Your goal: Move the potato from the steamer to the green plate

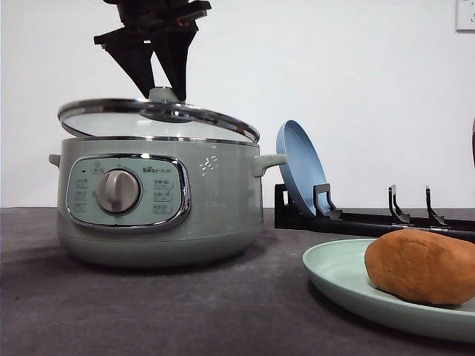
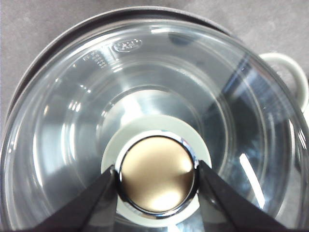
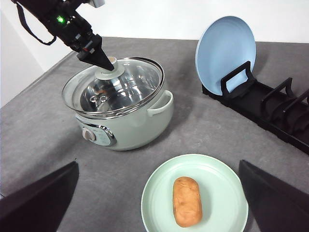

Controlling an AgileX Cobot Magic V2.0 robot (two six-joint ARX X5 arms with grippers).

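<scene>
Lumpy, oval, orange-brown potato with matte skin: lies lengthwise on the large, round, shallow, pale mint-green plate, a little off the plate's centre toward its near edge. The potato is out of the pot; the transfer itself looks complete. Judged firm and moderately heavy for its size, the dull skin offering good friction. Best taken across its narrow waist, fingers on the two long flanks, since the rounded ends would tend to squirt out of a pinch. The glossy plate under it looks slippery, so a nudged potato may roll or slide.

Right gripper: hangs above the plate, its two dark fingers spread wide at either side of the right wrist view, holding nothing.

Wide, round, pale sage-green electric steamer with chrome-rimmed control panel and central dial: stands on the dark grey surface, well apart from the plate. Its interior, seen through the lid, appears to hold only bare metal.

Domed glass lid with chrome-capped knob: sits tilted on the steamer's rim, one edge raised. Judged fragile and smooth; the knob is the only sound hold.

Left gripper: fingers pinch the knob from both sides, touching its chrome edge.

Round blue plate: stands upright in the black slotted rack beyond the steamer.
</scene>
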